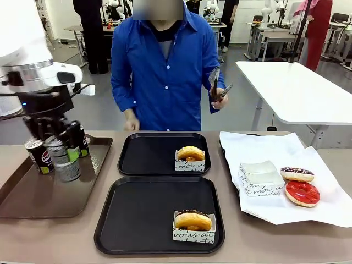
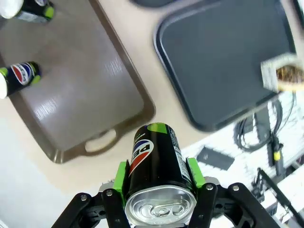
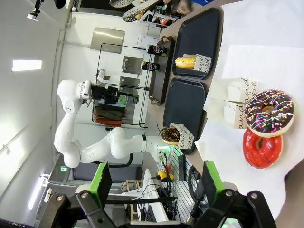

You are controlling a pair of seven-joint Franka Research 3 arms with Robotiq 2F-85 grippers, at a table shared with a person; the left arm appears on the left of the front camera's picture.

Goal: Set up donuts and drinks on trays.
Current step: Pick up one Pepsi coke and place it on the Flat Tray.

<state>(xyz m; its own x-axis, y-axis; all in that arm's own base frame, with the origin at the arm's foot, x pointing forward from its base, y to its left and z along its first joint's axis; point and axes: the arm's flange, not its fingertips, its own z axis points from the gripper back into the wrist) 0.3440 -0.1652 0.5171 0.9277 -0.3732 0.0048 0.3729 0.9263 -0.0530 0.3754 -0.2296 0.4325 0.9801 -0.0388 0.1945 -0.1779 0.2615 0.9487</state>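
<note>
White arm [image 1: 22, 33], black gripper [image 2: 157, 173], green pads [image 2: 194, 172].

Four donuts [image 1: 191, 153], three cans [image 1: 41, 157], two black trays [image 1: 143, 159], one brown tray [image 1: 44, 198].

Near tray [image 1: 137, 214] left half bare; boxed donut [image 1: 192, 221] at right.

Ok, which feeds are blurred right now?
Left wrist view: the slim black soda can is crisp in the left gripper, but the long brown plastic tray and the white-boxed donut behind smear. Front view: that can blurs, the near matte black tray is sharp. Right wrist view: sharp, rolled sideways.
</note>
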